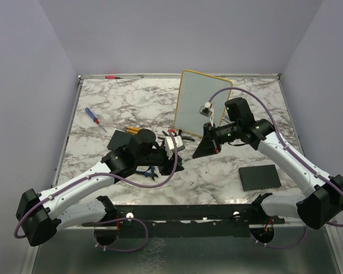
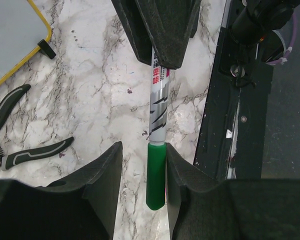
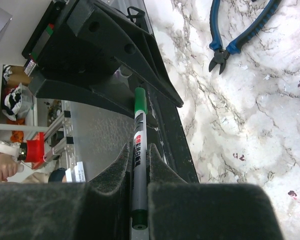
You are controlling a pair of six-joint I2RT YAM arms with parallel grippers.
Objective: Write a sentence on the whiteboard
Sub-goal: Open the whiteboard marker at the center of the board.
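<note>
Pinching the green marker (image 3: 138,140) — right hand (image 3: 138,154), left hand (image 2: 143,150) spread around its cap (image 2: 156,175), whiteboard (image 1: 201,103) near.

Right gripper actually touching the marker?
Touching. The right wrist view shows the right gripper with both fingers pressed against the marker barrel, no gap on either side.

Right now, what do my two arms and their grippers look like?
The left arm and right arm match: white rounded links between bulky black joint housings. A purple cable loops loosely along each. The left gripper and right gripper are matte black, each with two broad wedge-shaped fingers.
</note>
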